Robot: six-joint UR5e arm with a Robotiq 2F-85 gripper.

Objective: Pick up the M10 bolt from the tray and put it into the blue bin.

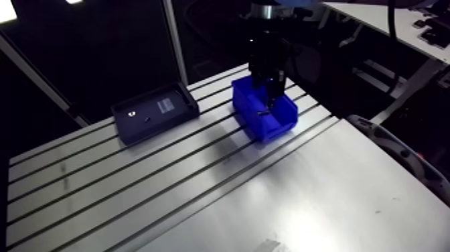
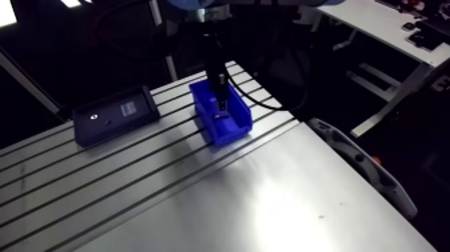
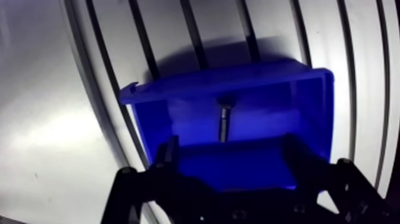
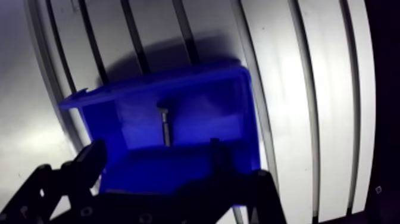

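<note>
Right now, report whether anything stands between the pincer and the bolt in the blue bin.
Nothing visible does. The bolt lies inside the blue bin, already where it has to go. The pincer hangs over the bin, open and holding nothing, with only bare space between it and the bolt.

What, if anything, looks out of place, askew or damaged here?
Nothing stands out. The bolt is inside the blue bin, the open claw is above it, and the tray sits flat on the table.
</note>
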